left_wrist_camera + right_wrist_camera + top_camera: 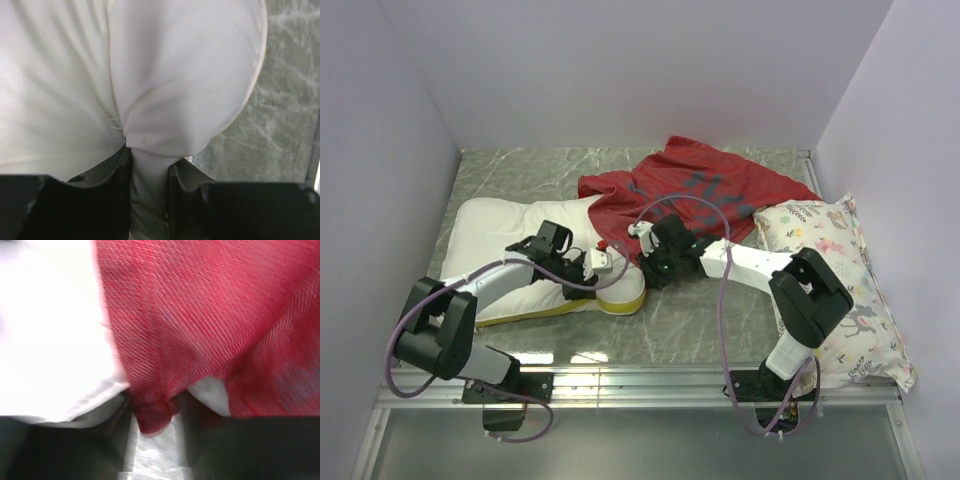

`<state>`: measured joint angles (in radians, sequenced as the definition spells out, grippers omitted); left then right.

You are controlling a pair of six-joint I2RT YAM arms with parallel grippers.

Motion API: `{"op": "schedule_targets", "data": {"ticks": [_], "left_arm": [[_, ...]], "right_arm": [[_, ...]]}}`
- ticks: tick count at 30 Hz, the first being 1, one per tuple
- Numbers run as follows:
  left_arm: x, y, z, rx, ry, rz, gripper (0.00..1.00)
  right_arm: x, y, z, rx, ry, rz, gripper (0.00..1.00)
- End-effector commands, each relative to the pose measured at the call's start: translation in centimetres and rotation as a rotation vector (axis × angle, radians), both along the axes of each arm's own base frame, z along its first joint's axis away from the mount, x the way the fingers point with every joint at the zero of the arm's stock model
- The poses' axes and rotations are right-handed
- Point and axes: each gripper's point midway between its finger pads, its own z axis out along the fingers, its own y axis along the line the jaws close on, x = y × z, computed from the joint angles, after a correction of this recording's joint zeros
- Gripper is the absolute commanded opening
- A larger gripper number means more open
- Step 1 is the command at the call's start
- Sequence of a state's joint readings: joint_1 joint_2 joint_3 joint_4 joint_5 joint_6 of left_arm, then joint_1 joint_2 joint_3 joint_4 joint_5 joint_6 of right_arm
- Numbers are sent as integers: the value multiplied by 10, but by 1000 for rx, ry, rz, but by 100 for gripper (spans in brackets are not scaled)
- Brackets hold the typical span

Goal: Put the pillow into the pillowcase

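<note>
The left hand (149, 175) pinches a fold of the pillow (185, 75).

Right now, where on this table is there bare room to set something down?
Bare table shows at the back left, between the wall and the pillow, and at the near middle, between the pillow's yellow edge and the floral pillow. The centre is crowded: left gripper pinches the pillow, right gripper the pillowcase.

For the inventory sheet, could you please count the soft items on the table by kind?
Pillows: 2 (white contoured pillow, floral-print pillow)
Pillowcases: 1 (red pillowcase)
Total: 3
</note>
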<state>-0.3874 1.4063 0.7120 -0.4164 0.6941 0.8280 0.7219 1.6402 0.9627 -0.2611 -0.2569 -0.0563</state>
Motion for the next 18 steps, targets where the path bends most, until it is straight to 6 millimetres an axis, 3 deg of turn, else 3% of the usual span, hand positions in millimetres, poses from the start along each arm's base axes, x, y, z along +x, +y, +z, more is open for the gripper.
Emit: {"op": "schedule_targets", "data": {"ticks": [1,2,3,6,9,10,13,16,18], "left_arm": [[20,-9,13,-55,77,102,11],[26,-10,17,-72,96,128,6],[31,-13,20,-94,160,202,0],[66,-10,34,-169,264,401,0],[113,8,52,-259,291,649,0],[131,19,61,-284,269,726,0],[156,22,91,-388,266,852,0],[165,0,118,-449,217,879,0],[163,-19,120,-419,184,867,0]], "right_arm": [[-16,35,19,136,109,173,21],[-28,31,16,121,158,212,0],[-36,32,18,137,189,245,0],[-51,22,27,144,191,289,0],[-64,18,55,192,179,306,0],[-67,19,73,228,156,320,0],[-72,21,105,271,121,344,0],[-72,35,130,313,127,390,0],[-73,47,134,316,107,419,0]]}}
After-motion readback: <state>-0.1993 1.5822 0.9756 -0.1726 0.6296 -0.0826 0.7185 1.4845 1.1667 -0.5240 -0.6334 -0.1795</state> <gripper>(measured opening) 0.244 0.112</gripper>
